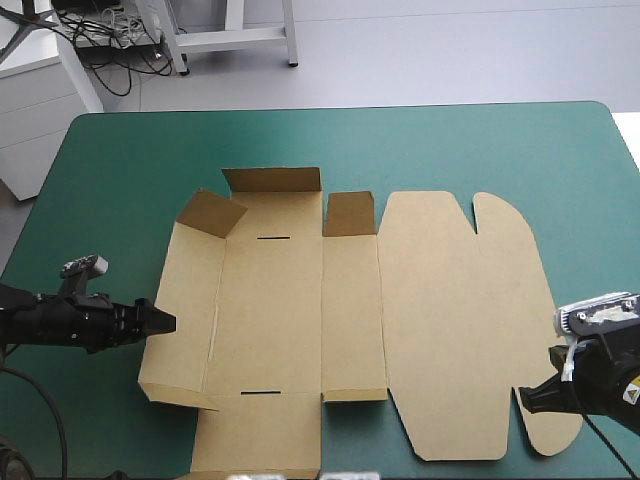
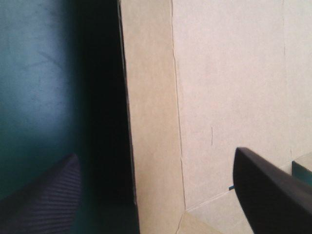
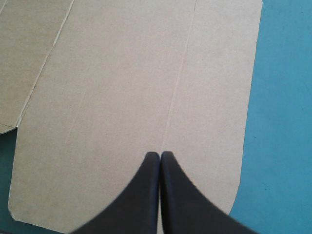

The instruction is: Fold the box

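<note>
Left gripper (image 1: 165, 322) apart, box (image 1: 290, 320) left side panel (image 1: 185, 320) directly ahead, nearest; right gripper (image 1: 522, 397) together over lid (image 1: 470, 320) rounded end.

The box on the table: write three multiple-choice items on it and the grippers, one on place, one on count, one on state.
1. Where by the box is the left gripper? A over its middle; B at its left edge; C beyond its far edge.
2. Narrow slots in the box's panel? A none; B five; C two.
3. The right gripper is: A shut; B wide open; C holding a T-shirt.
B, its tip lies beside that edge; C, one far, one near; A, fingers meet in an arch.
</note>
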